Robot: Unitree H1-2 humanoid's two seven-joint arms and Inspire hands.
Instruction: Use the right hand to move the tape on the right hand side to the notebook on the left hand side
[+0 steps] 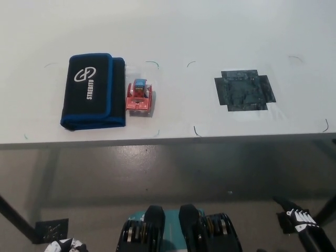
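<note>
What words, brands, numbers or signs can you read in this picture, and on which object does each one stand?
"STREBITO", white capitals running lengthwise, on the black pouch with blue trim.
A round white logo beside that word on the same pouch: a sign, no letters.
The small red toy car has a blue patch; any marking there is too small to read.
The dark tape patch shows no text.

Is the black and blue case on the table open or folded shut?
Folded shut: the case lies flat with its flap over the top, logo up, beside a small red toy.
</note>
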